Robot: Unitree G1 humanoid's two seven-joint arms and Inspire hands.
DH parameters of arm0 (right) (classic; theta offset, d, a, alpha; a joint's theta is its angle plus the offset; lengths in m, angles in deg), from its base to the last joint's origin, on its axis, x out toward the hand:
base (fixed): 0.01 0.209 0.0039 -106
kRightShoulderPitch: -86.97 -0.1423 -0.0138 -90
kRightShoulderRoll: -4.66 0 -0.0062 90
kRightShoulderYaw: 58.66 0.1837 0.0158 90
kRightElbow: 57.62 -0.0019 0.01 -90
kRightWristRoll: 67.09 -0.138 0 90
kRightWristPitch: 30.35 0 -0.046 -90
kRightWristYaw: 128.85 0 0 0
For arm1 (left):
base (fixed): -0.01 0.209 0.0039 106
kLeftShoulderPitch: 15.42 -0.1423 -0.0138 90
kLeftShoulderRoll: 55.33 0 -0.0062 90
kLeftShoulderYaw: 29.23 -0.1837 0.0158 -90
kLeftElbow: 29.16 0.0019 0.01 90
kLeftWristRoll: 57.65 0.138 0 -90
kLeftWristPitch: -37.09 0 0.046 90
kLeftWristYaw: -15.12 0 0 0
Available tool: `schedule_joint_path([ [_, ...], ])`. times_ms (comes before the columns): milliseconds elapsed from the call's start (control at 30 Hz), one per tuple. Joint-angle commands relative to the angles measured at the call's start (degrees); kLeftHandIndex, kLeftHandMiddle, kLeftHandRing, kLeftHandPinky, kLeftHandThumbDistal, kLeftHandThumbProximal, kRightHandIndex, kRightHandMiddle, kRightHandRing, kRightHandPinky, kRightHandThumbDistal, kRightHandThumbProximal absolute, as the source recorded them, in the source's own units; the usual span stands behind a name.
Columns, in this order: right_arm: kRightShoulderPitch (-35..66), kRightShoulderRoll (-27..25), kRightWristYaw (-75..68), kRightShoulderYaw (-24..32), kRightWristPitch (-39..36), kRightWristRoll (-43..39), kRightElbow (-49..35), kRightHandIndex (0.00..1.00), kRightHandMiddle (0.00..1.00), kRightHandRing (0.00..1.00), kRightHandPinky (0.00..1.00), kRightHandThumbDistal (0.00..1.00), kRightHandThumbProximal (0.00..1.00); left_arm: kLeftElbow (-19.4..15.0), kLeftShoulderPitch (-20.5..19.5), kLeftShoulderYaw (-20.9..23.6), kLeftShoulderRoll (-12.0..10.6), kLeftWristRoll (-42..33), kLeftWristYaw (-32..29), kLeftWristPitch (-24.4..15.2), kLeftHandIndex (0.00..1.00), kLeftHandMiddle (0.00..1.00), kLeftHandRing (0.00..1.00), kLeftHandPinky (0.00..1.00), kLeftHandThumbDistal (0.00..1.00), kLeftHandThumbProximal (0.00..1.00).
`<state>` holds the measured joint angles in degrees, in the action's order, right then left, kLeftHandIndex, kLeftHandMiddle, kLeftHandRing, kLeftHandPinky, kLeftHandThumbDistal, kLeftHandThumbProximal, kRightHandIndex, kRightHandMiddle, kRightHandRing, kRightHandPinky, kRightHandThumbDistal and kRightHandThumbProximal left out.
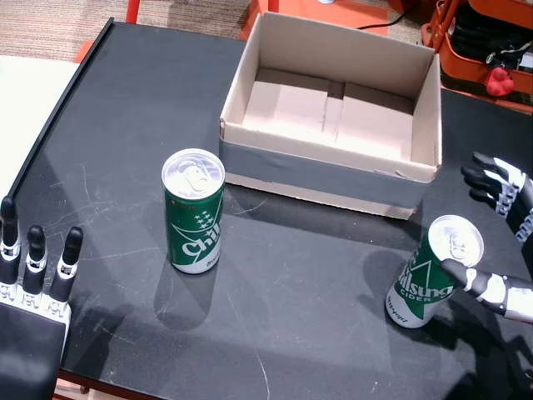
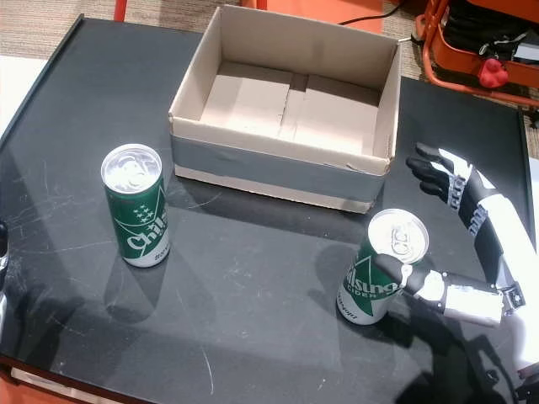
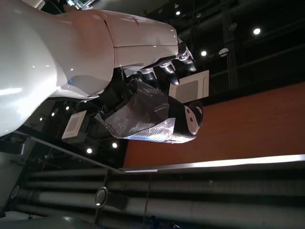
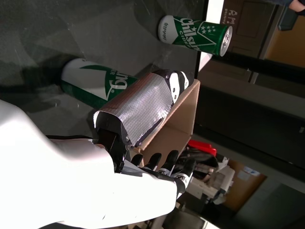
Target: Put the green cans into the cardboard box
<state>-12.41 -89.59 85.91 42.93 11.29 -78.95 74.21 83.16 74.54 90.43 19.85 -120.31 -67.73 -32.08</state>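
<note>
Two green cans stand on the black table (image 1: 291, 325). One can (image 1: 193, 212) (image 2: 135, 206) is left of centre, in front of the box's left corner. The other can (image 1: 433, 271) (image 2: 383, 268) stands near the box's right front corner. My right hand (image 1: 520, 218) (image 2: 493, 227) is open beside it: the thumb (image 2: 434, 288) is in front of the can, not yet touching it, and the fingers (image 2: 438, 172) are spread apart behind it. The right wrist view shows this can (image 4: 95, 83) under the taped thumb. My left hand (image 1: 33, 271) is open and holds nothing at the table's near left corner. The cardboard box (image 1: 329, 167) (image 2: 278, 156) holds no cans.
An orange frame with a red object (image 1: 500, 81) stands beyond the table's back right. A white surface (image 1: 21, 100) borders the table's left edge. The left wrist view shows only my left hand (image 3: 147, 105) against a ceiling.
</note>
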Motion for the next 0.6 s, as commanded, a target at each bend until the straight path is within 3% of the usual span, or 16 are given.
schedule_joint_path([
  [0,-1.24,-0.24,0.54,-0.39,1.29,-0.22,2.91,0.87,0.86,0.85,0.88,1.00,0.57,0.46,-0.18,-0.12,0.50,0.45,-0.40,0.12,0.84,0.76,0.85,0.94,0.46,0.37],
  [133,-3.94,-0.07,1.12,-1.07,3.51,0.81,8.74,0.91,0.88,0.86,0.90,1.00,0.55,-0.42,-0.62,0.02,0.37,0.11,0.03,0.57,0.84,0.76,0.85,0.94,0.39,0.36],
  [567,-7.62,1.03,2.06,-1.05,3.35,0.68,17.51,0.91,0.88,0.85,0.90,1.00,0.57,-1.04,-1.05,0.34,-0.27,0.35,-0.39,-1.65,0.83,0.75,0.85,0.94,0.38,0.47],
])
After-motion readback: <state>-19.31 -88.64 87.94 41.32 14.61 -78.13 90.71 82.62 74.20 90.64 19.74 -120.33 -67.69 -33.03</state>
